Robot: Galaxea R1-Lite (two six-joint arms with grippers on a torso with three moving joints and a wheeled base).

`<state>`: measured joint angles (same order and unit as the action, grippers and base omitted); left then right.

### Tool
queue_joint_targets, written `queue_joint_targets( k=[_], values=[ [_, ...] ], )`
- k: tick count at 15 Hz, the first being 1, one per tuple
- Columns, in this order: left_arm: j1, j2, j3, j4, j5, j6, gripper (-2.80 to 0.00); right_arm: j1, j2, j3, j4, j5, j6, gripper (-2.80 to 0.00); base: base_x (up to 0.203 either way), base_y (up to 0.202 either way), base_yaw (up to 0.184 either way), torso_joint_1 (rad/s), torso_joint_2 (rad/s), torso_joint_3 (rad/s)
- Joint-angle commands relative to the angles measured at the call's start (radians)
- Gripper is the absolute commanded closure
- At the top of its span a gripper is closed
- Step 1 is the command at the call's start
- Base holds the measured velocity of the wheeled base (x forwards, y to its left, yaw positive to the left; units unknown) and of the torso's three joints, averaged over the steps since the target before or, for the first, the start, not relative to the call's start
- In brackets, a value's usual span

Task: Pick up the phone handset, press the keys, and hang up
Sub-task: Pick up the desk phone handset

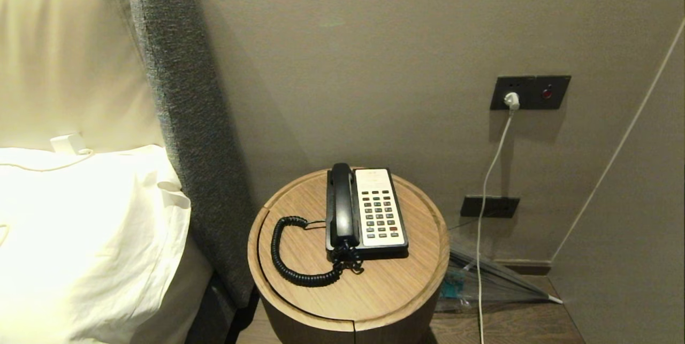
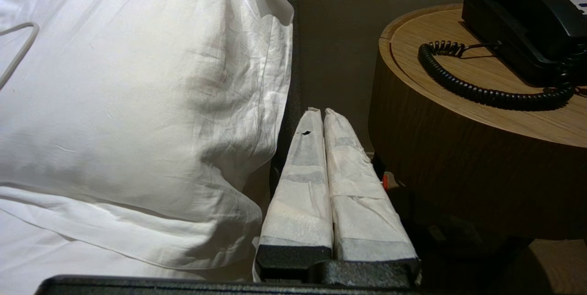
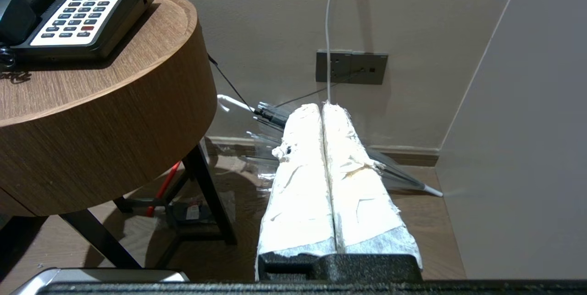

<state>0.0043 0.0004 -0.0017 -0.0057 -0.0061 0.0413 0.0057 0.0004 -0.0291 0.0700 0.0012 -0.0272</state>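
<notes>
— Handset (image 1: 342,206) position?
— Cradled on the phone base (image 1: 380,210), on the round wooden table (image 1: 396,285).
— Grippers?
— Left gripper (image 2: 319,112) and right gripper (image 3: 322,107): fingers pressed together, empty, below tabletop level.

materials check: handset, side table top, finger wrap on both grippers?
Phone handset: likely glossy black moulded plastic, soft highlights along its back. Round table: wood or wood-look veneer, matte, grain lines showing. Left gripper and right gripper: fingers wrapped in white fibrous padding, maybe foam tape; frayed edges.

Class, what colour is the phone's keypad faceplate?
White, with dark keys and one red key; the keypad faceplate shows best in the right wrist view.
</notes>
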Motion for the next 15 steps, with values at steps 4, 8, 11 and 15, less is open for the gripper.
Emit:
queue_joint_targets(
  k=[4,8,11,15],
  values=[
    [0.0,0.0,0.0,0.0,0.0,0.001,0.0,0.0,-0.008,0.0,0.001,0.0,0.003,0.0,0.0,0.0,0.0,0.0,0.0,0.0],
    [0.0,0.0,0.0,0.0,0.0,0.002,0.0,0.0,-0.008,0.0,0.001,0.0,0.003,0.0,0.0,0.0,0.0,0.0,0.0,0.0],
    [0.0,0.0,0.0,0.0,0.0,0.002,0.0,0.0,-0.008,0.0,0.001,-0.001,0.003,0.0,0.0,0.0,0.0,0.0,0.0,0.0],
    [0.0,0.0,0.0,0.0,0.0,0.001,0.0,0.0,-0.008,0.0,0.001,0.0,0.0,0.0,0.0,0.0,0.0,0.0,0.0,0.0]
  ],
)
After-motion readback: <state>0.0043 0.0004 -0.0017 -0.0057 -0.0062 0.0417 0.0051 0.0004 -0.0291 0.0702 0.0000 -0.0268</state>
